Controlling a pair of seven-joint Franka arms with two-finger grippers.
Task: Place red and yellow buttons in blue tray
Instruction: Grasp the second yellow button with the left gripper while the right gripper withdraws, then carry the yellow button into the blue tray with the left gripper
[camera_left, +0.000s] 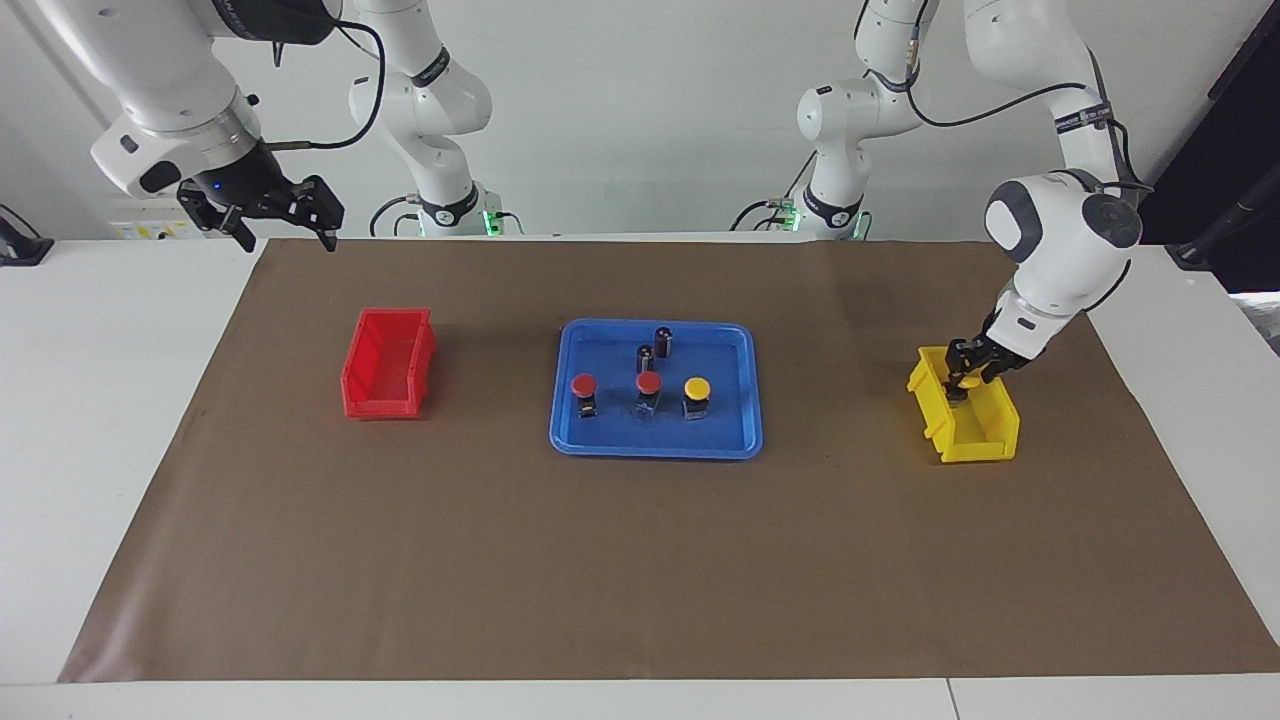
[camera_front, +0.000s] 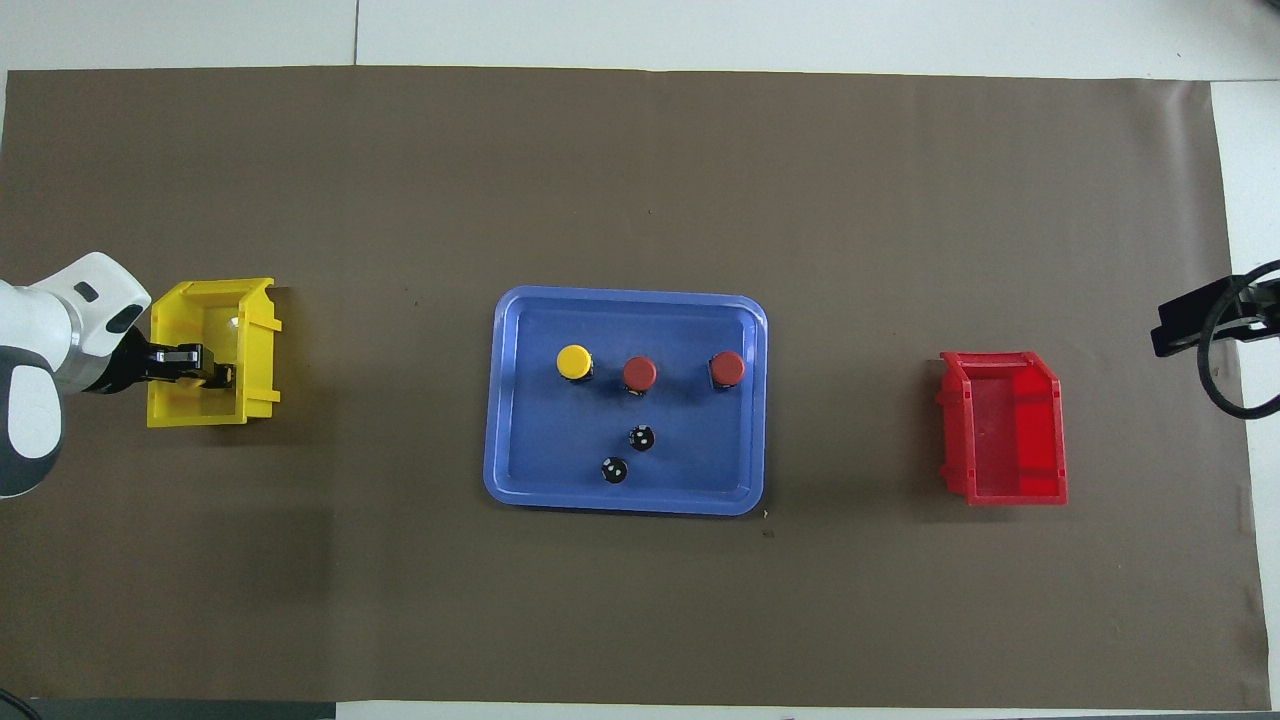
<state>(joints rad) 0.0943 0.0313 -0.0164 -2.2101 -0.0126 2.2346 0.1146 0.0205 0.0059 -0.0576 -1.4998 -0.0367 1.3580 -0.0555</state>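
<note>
The blue tray (camera_front: 520, 400) at table centre holds two red buttons (camera_front: 640, 373) and one yellow button (camera_front: 574, 362) in a row running three to nine o'clock in the overhead view, caps up, with two grey cylinders (camera_front: 642, 437) nearer the robots. The tray's long axis runs along that line. The red bin (camera_left: 388, 362) holds nothing. In the yellow bin (camera_left: 966, 420), the left gripper (camera_left: 966, 380) pinches the second yellow button (camera_left: 968, 381). The right gripper (camera_left: 280, 225) waits spread, raised over the table edge.

A white table (camera_left: 100, 420) under a brown mat (camera_left: 640, 560) stands before a plain white wall (camera_left: 640, 110).
</note>
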